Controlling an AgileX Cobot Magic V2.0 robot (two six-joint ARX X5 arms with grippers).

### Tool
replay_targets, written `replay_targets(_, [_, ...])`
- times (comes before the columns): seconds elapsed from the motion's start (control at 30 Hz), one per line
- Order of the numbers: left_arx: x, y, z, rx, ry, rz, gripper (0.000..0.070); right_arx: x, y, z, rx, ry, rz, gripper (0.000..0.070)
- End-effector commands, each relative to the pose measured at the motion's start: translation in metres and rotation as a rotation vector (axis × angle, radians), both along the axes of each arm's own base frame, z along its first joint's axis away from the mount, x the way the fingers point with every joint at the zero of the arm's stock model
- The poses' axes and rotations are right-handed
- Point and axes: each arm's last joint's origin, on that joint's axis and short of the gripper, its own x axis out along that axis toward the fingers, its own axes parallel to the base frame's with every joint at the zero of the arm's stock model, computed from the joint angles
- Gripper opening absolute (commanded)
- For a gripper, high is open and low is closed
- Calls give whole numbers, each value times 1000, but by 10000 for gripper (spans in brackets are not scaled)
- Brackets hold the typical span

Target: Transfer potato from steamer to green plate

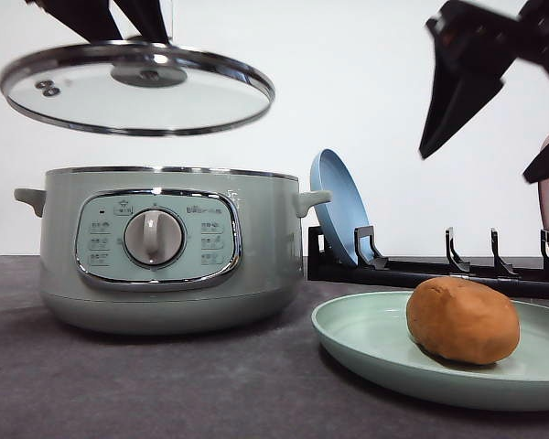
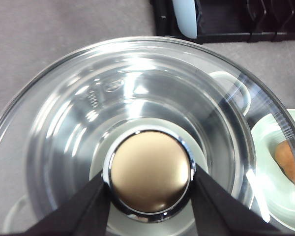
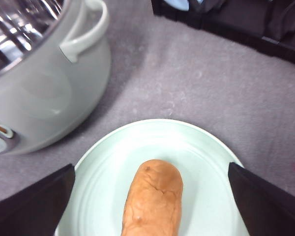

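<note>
Grey felt-covered worktop (image 1: 146, 384), white wall behind. Smooth orange-brown oval potato (image 1: 462, 320) lies on wide pale mint-green plate (image 1: 366, 343) at worktop's front right. Round sage-green steamer (image 1: 165, 247) sits lidless toward left. Left fingers (image 2: 150, 196) clamp brass-coloured knob (image 2: 150, 169) of glass lid (image 1: 137, 89), held above steamer. Right fingers (image 3: 150, 201) spread wide, empty, above potato.

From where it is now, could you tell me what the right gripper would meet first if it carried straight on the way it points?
Most likely the potato: in the wrist view it lies between the open right gripper's fingers, on the green plate. Depth is unclear.
</note>
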Motion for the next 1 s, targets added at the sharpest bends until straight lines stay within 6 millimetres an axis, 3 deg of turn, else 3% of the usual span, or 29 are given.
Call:
replay_targets(0.0, [6,-5,8,-35,-55,-9,0,-1,0,5,13,-16,-3,631])
replay_targets(0.4, [29,-18,-19,0,2,-23,0,-8,-5,11,29,-43,-6,631])
replay_targets(0.97, [39,-25,-31,8,16,-30,0,-8,-5,11,29,-43,-6,631])
